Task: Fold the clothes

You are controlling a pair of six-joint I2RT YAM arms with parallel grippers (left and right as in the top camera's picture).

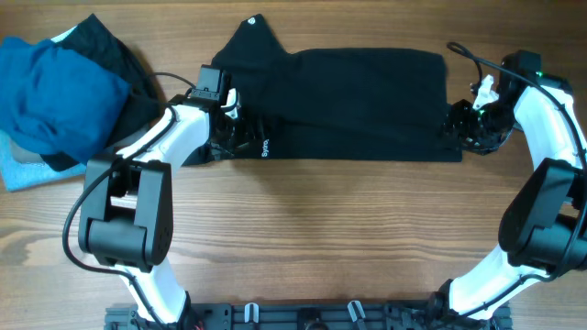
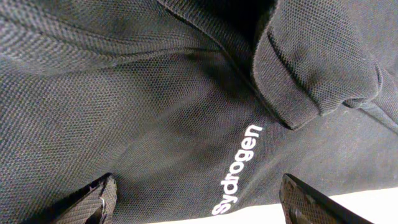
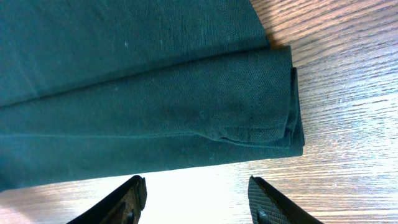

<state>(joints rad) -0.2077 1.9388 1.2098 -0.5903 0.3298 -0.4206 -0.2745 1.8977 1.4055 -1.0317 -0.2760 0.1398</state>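
The black garment [image 1: 358, 101] lies folded in a long band across the far middle of the table, with a small round white logo [image 1: 253, 21] at its far left corner and white lettering [image 1: 264, 147] near its front left. My left gripper [image 1: 234, 137] is open over the garment's left end; in the left wrist view its fingers [image 2: 199, 202] straddle the cloth [image 2: 155, 112] by the lettering [image 2: 239, 168]. My right gripper [image 1: 459, 124] is open at the garment's right end; its fingers [image 3: 196, 199] hover over the cloth.
A bright blue garment [image 1: 55, 96] is piled at the far left on another black cloth [image 1: 115, 46], with a light blue cloth [image 1: 23, 170] under it. The wooden table [image 1: 321, 238] stretches in front. A rail [image 1: 303, 316] runs along the near edge.
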